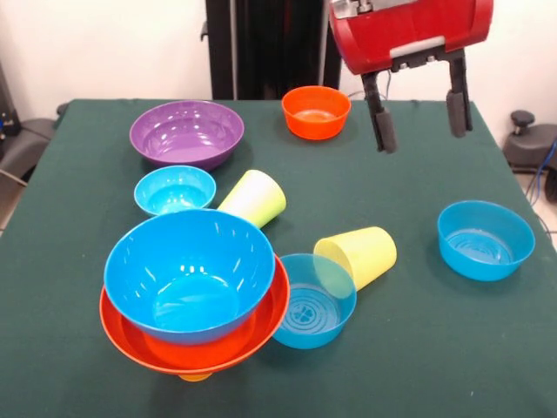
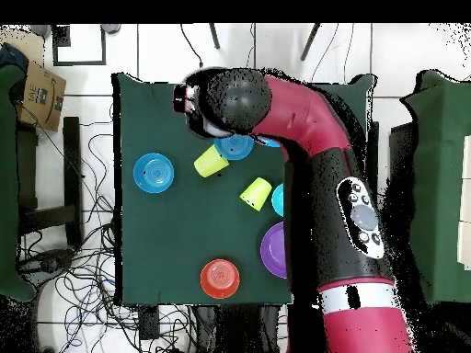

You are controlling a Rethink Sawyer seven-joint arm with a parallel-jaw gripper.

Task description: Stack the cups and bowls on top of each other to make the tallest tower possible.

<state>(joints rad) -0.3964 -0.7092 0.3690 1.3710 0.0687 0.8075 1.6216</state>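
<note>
Front view: gripper (image 1: 417, 110) hangs with fingers spread, empty, above the table (image 1: 409, 200) beside the small orange bowl (image 1: 316, 111); the tower (image 1: 193, 292) stands at near left. Overhead view: the arm (image 2: 313, 138) covers the tower; the gripper is partly hidden

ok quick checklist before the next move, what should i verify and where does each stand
1. Tool empty and open: ok, fingers spread, nothing between them, hanging above the table.
2. Tower standing: ok, the large blue bowl sits in the large orange bowl; the support under them barely shows.
3. Tower level: cannot tell, the orange bowl looks slightly tilted from the front.
4. Next piece reachable: ok, the small orange bowl stands upright, apart from other things, near the tool.
5. Cups ready to grasp: not ok, the lime green cup and the pale yellow cup lie on their sides.
</note>
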